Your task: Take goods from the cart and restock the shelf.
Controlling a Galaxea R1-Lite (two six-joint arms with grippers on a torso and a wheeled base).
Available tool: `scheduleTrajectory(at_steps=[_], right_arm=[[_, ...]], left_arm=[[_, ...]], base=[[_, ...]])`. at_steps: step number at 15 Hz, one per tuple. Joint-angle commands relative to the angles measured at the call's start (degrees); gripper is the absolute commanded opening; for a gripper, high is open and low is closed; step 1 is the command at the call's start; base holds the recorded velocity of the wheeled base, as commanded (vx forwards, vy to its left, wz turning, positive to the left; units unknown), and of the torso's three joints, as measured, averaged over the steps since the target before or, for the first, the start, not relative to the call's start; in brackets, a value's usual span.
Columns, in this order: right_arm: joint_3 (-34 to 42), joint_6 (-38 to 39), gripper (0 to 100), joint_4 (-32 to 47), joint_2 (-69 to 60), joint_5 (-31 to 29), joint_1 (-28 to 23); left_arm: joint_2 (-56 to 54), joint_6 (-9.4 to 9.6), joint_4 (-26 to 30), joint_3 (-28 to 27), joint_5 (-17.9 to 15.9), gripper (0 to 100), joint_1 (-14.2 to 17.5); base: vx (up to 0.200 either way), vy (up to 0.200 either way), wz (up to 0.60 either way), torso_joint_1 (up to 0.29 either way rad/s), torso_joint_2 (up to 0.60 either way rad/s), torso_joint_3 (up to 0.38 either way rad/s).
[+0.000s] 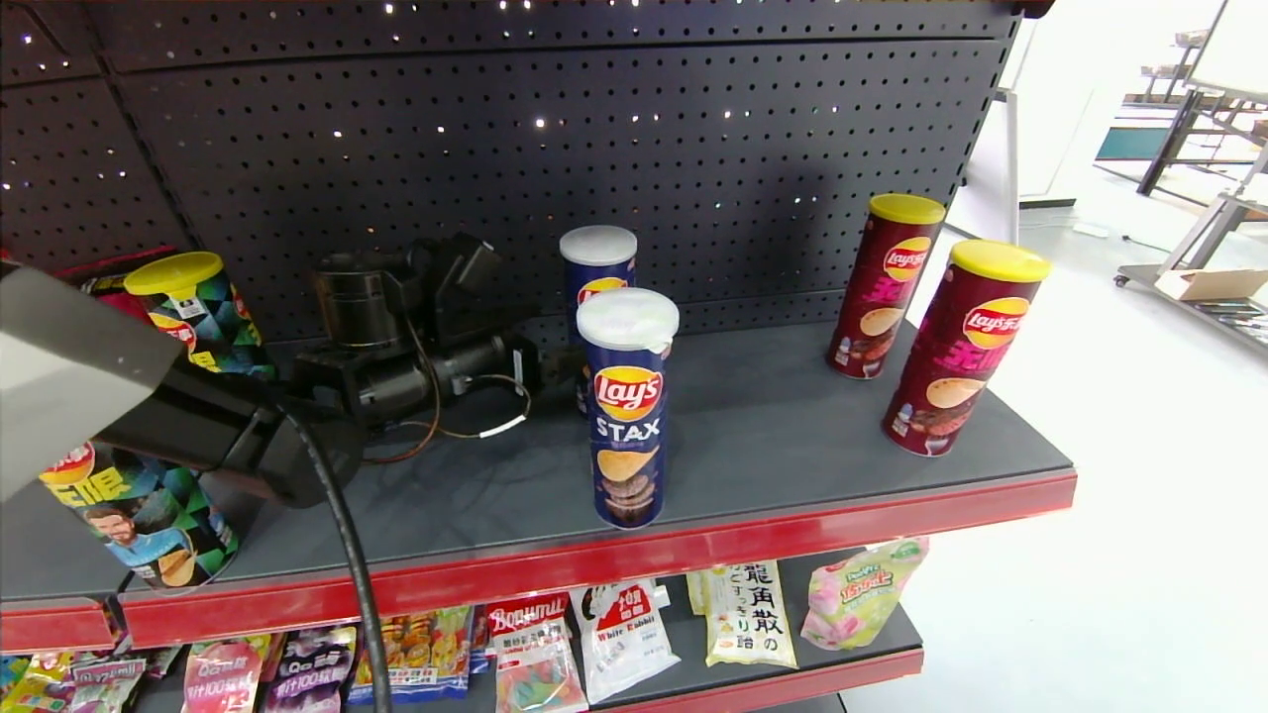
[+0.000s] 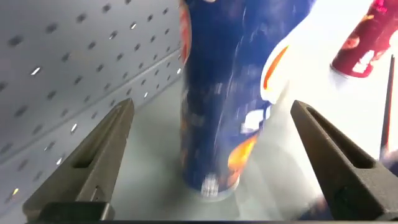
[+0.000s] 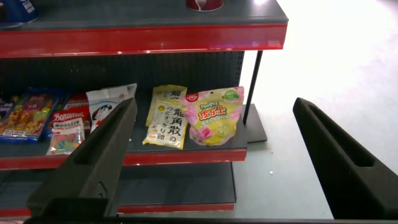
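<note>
rear blue can point(image 1: 597, 262) is stood upright on the shelf point(image 1: 792, 426), behind the front blue can point(image 1: 627, 406). it could be knocked over if a finger is dragged across it on withdrawal. left gripper point(image 2: 212, 109) is spread wide around it, nothing gripped, no contact seen.

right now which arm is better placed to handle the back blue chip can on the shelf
Left. The left gripper is up on the shelf, open, with the back blue can right in front of it. The right gripper, open and empty, faces the lower snack shelf.
</note>
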Motion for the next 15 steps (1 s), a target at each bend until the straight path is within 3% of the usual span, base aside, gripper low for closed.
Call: scheduleTrajectory(at_steps=[1, 4, 7, 9, 11, 13, 15], right_arm=[[0.01, -0.02, 100, 0.01, 0.09, -0.02, -0.06], [0.01, -0.02, 100, 0.01, 0.09, -0.02, 0.03], [0.01, -0.02, 100, 0.01, 0.09, -0.02, 0.03], [0.01, -0.02, 100, 0.01, 0.09, -0.02, -0.06], [0.01, -0.02, 100, 0.01, 0.09, -0.02, 0.03], [0.01, -0.02, 100, 0.01, 0.09, -0.02, 0.03], [0.01, -0.02, 100, 0.01, 0.09, -0.02, 0.03]], left_arm=[[-6.14, 0.0, 1.31, 5.04, -0.01, 100, 1.03], [-13.44, 0.0, 5.09, 11.81, 0.08, 100, 1.03], [-24.95, -0.18, 15.2, 17.43, 0.25, 100, 1.03], [-36.02, -0.18, 26.27, 20.86, 0.69, 100, 1.12], [-54.48, -0.18, 47.63, 21.91, 0.69, 100, 1.03], [-69.16, -0.09, 63.28, 21.56, 2.27, 100, 1.03], [-79.35, -0.18, 70.83, 22.0, 7.37, 100, 3.05]], base=[[0.0, 0.0, 0.0, 0.0, 0.0, 0.0], [0.0, 0.0, 0.0, 0.0, 0.0, 0.0], [0.0, 0.0, 0.0, 0.0, 0.0, 0.0], [0.0, 0.0, 0.0, 0.0, 0.0, 0.0], [0.0, 0.0, 0.0, 0.0, 0.0, 0.0], [0.0, 0.0, 0.0, 0.0, 0.0, 0.0], [0.0, 0.0, 0.0, 0.0, 0.0, 0.0]])
